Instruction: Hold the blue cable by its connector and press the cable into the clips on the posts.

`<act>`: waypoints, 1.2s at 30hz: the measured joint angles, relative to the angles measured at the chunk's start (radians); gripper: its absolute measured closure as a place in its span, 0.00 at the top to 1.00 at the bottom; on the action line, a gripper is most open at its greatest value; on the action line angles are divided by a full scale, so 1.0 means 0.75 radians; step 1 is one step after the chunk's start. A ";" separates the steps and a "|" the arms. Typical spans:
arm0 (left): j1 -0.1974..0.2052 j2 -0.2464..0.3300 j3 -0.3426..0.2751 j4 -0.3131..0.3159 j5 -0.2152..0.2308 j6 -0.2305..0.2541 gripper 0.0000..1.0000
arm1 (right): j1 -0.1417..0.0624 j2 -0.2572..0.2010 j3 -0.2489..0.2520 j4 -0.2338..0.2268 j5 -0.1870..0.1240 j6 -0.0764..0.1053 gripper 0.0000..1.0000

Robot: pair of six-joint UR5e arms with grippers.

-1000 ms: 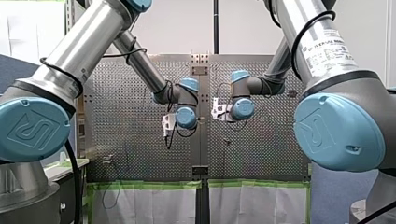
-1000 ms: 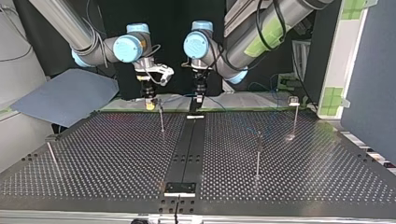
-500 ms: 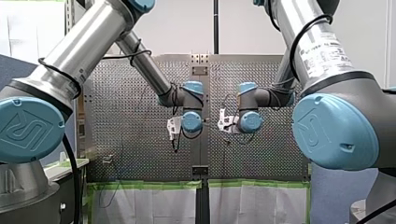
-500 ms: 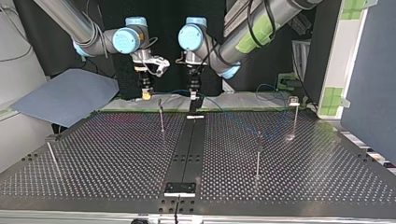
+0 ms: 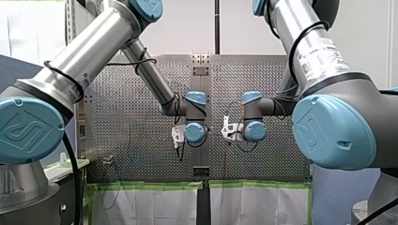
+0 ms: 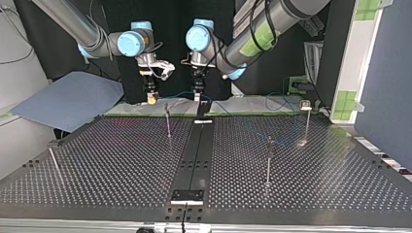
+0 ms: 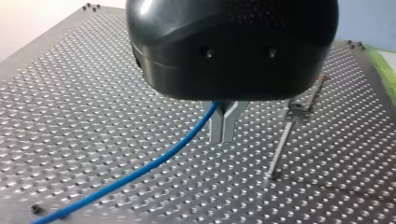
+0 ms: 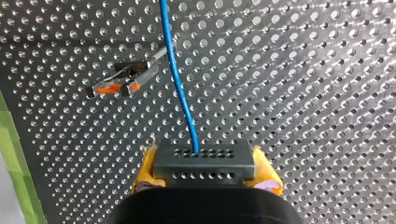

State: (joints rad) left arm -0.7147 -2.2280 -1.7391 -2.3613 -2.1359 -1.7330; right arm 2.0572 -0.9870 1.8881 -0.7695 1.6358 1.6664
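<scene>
Our right gripper (image 8: 205, 167) clamps the rigid connector (image 8: 204, 157), the sound place to hold, while our left gripper (image 7: 223, 127) pinches the blue cable (image 7: 154, 163), likely light and limp, slung between them near a clip post (image 8: 125, 80)

The front view is bright and evenly lit; the top view's backdrop is dark (the counter (image 6: 121, 155) glints below it). Pale glare washes the counter behind my left tool (image 7: 223, 134), whose housing shows a faint sheen.
</scene>
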 joint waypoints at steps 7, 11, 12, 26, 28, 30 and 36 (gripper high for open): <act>-0.015 -0.056 0.000 0.030 0.000 0.013 0.00 | -0.020 0.023 -0.001 -0.018 -0.014 0.003 0.00; -0.026 -0.060 0.000 0.038 -0.005 0.015 0.00 | -0.027 0.062 -0.005 -0.026 -0.016 0.005 0.00; -0.028 -0.061 0.000 0.039 -0.009 0.015 0.00 | -0.029 0.076 -0.007 -0.028 -0.017 0.005 0.00; -0.056 -0.102 0.064 0.020 -0.037 0.016 0.00 | -0.080 0.147 -0.019 -0.059 -0.026 0.009 0.00; -0.058 -0.115 0.085 0.003 -0.040 0.017 0.00 | -0.088 0.156 -0.029 -0.060 -0.034 0.008 0.00; -0.061 -0.132 0.106 -0.014 -0.039 0.019 0.00 | -0.093 0.164 -0.040 -0.058 -0.043 0.006 0.00; -0.084 -0.205 0.182 -0.084 -0.031 0.027 0.00 | -0.103 0.179 -0.067 -0.054 -0.063 -0.004 0.00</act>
State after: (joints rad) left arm -0.7780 -2.3817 -1.6028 -2.4242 -2.1592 -1.7129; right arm 1.9798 -0.8530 1.8382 -0.8104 1.5885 1.6633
